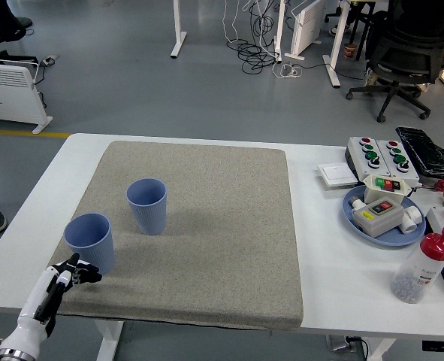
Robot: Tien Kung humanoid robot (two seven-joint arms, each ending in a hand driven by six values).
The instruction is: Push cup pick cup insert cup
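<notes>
Head view. White table (323,248) set in an office space with grey flooring, desk legs, loose cables and a black office chair (409,53) beyond its far edge. Most of the tabletop is covered by a grey felt mat (206,241). Two blue ribbed cups stand upright on the left part of the mat, close together but apart: the near cup (91,242) by the mat's left edge, and the far cup (147,205) just behind it and to its right. The left hand (73,274) enters from the lower left corner and sits low over the mat's near left corner, just in front of the near cup's base; its fingers are partly open, but whether it touches the cup cannot be told. At the table's right side lie button boxes (377,154), a blue plate (381,218) carrying white plastic containers, and a red-capped clear bottle (421,268).
</notes>
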